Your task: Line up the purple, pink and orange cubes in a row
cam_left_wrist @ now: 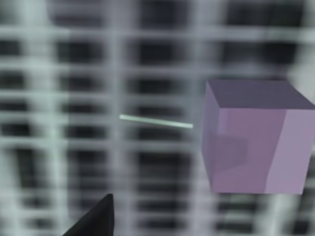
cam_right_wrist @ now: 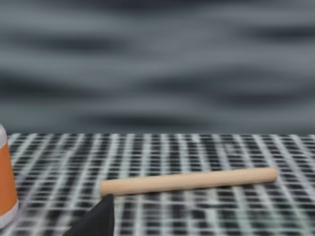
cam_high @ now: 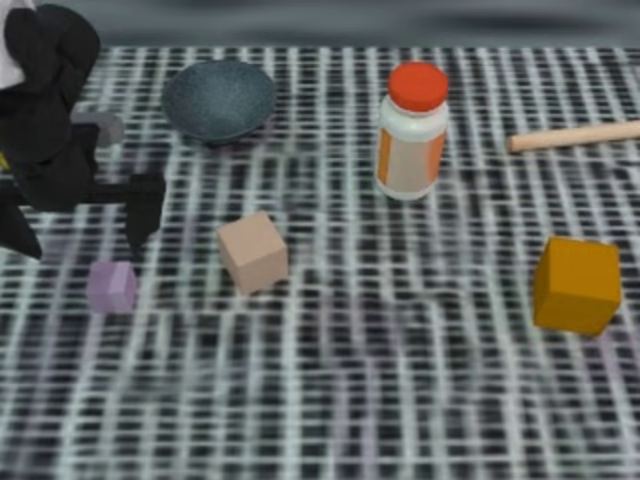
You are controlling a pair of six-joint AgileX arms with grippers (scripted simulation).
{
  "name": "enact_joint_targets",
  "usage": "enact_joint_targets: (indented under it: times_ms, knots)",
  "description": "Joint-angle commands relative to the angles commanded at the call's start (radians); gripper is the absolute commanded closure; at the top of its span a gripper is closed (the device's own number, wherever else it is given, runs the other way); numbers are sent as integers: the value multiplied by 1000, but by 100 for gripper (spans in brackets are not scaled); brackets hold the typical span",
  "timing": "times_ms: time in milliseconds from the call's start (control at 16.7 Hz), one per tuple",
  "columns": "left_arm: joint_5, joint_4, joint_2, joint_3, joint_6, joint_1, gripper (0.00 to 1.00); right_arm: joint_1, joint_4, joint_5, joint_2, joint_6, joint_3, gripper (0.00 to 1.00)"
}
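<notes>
The small pale purple cube (cam_high: 112, 287) sits on the table at the left. My left gripper (cam_high: 85, 225) hangs just behind and above it, open, with its dark fingers (cam_high: 145, 212) spread wide and nothing between them. In the left wrist view the purple cube (cam_left_wrist: 256, 142) looms close and one fingertip (cam_left_wrist: 98, 221) shows apart from it. The pink cube (cam_high: 253, 252) rests right of the purple one. Far off at the right is the large orange cube (cam_high: 575, 285). My right gripper is outside the top view; one of its fingertips (cam_right_wrist: 98, 221) shows in the right wrist view, holding nothing.
A dark grey bowl (cam_high: 218, 100) stands at the back left. A white bottle with an orange label and red cap (cam_high: 412, 130) stands at the back middle. A wooden rolling pin (cam_high: 575, 135) (cam_right_wrist: 189, 181) lies at the back right.
</notes>
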Motion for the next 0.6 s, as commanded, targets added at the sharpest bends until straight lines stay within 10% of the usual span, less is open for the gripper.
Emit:
enact_joint_targets:
  times_ms: [600]
  knots:
    - [0, 115, 53, -63, 4, 2, 0, 0, 0, 0, 0, 0, 0, 0]
